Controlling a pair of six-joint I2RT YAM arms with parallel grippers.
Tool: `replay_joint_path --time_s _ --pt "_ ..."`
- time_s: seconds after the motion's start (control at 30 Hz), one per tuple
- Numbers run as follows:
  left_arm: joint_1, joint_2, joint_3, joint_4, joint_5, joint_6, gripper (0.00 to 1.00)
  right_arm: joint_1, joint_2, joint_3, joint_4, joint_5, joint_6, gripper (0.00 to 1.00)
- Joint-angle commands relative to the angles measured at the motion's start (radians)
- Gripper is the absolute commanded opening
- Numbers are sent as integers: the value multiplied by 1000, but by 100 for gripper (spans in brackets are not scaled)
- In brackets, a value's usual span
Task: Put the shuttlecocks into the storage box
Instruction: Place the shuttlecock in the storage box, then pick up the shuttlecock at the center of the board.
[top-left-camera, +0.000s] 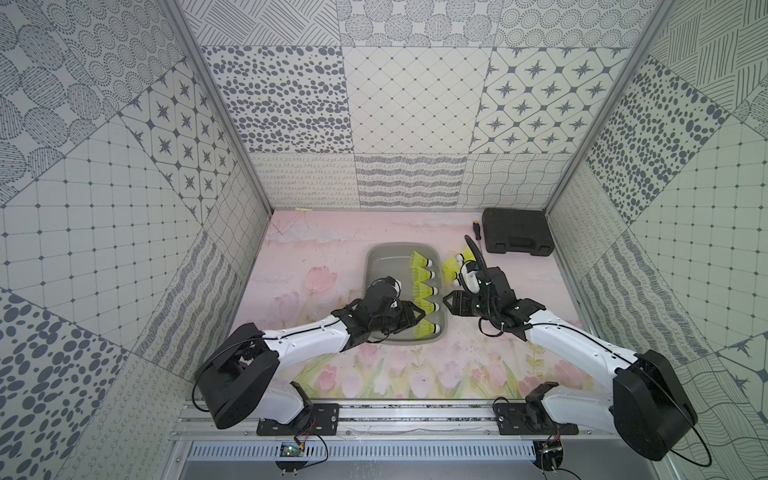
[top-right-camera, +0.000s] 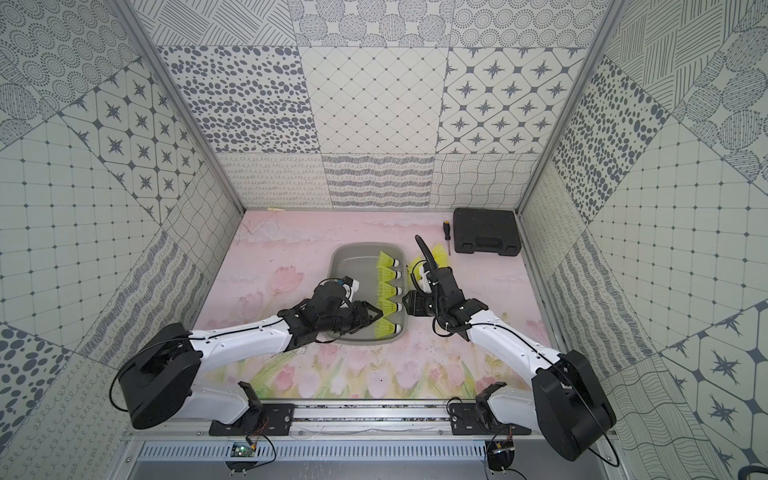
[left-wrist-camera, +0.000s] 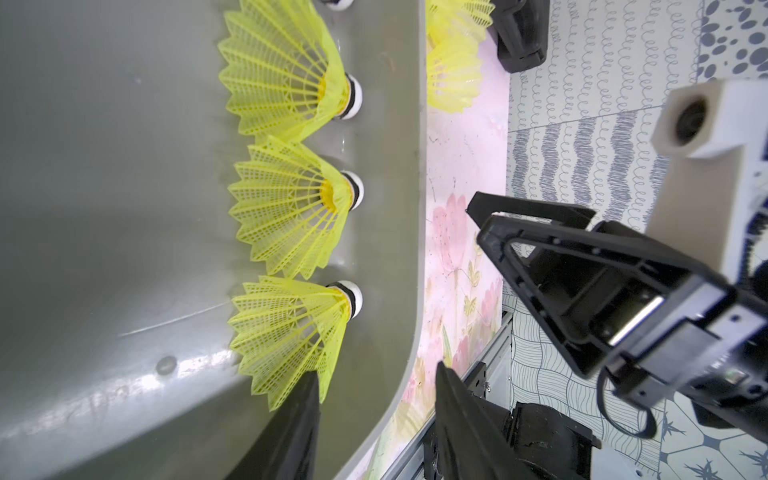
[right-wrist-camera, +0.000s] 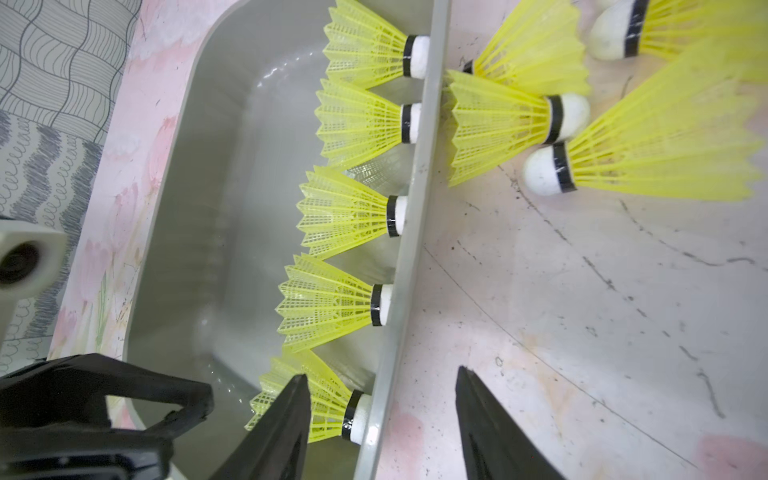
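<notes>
The grey storage box (top-left-camera: 384, 266) sits mid-table. Several yellow-green shuttlecocks (top-left-camera: 424, 291) lie in a row along its right wall, white tips against the wall. Four more shuttlecocks (right-wrist-camera: 511, 120) lie on the mat just right of the box, at its far end. My left gripper (left-wrist-camera: 376, 374) hangs open over the box's near right corner; both fingers are in the air inside the right wall, touching nothing. My right gripper (right-wrist-camera: 382, 372) is open and straddles the same wall from the right, one finger over the nearest shuttlecock's skirt (right-wrist-camera: 328, 407).
A closed black hard case (top-left-camera: 517, 237) stands at the back right, with a screwdriver (top-left-camera: 476, 230) lying beside it. The two grippers face each other closely across the box's right wall. Patterned walls enclose the flowered mat on three sides.
</notes>
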Motion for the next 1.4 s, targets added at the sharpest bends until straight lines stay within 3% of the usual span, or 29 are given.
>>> replay_joint_path --time_s 0.0,0.4,0.67,0.87,1.37 --pt "44 -83 44 -207 -108 169 49 -41 -44 14 -9 21 -17 60" --pt "215 -193 151 -511 -256 379 49 -186 22 96 -84 -54 -5 60" --pt "308 -204 178 -551 -266 475 50 -188 91 75 -30 36 256 60" --pt "358 -229 184 -544 -247 543 51 -185 102 -25 132 98 488 60" --pt "400 -260 169 -540 -230 582 55 -170 287 -18 346 160 631 62"
